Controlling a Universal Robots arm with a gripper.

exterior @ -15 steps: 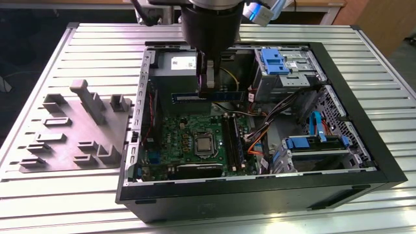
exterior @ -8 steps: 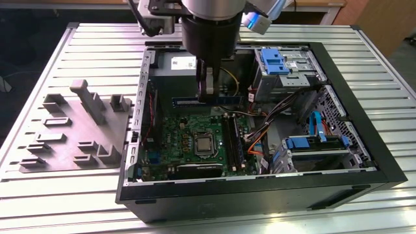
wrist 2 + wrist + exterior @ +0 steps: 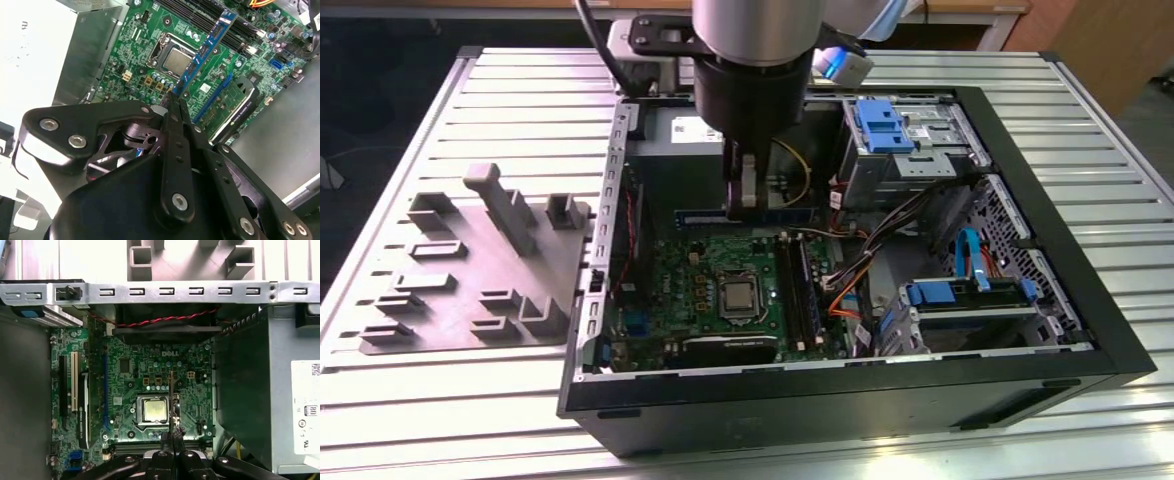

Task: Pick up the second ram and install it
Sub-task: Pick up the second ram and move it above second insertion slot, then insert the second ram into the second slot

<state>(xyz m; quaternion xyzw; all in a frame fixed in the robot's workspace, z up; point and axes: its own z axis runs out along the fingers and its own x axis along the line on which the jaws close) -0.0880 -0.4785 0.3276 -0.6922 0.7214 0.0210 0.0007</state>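
Note:
The second ram (image 3: 707, 215) is a narrow blue-green stick held level above the motherboard (image 3: 680, 270), close to the grey power supply (image 3: 670, 130). My gripper (image 3: 744, 208) is shut on it near its middle, coming straight down from above. In the second wrist view the second ram (image 3: 206, 44) sticks out from the gripper (image 3: 176, 97) over the CPU socket (image 3: 178, 60). In the first wrist view it shows edge-on as a thin line (image 3: 171, 397) above the gripper (image 3: 172, 432). The long black memory slots (image 3: 803, 290) lie beside the CPU (image 3: 740, 297), crosswise to the stick.
The open black case (image 3: 854, 400) walls in the work area. Blue drive bays (image 3: 887, 125) and a second blue bracket (image 3: 947, 292) stand on the exterior view's right, with loose cables (image 3: 861, 270) between. A grey fixture plate (image 3: 467, 270) lies left of the case.

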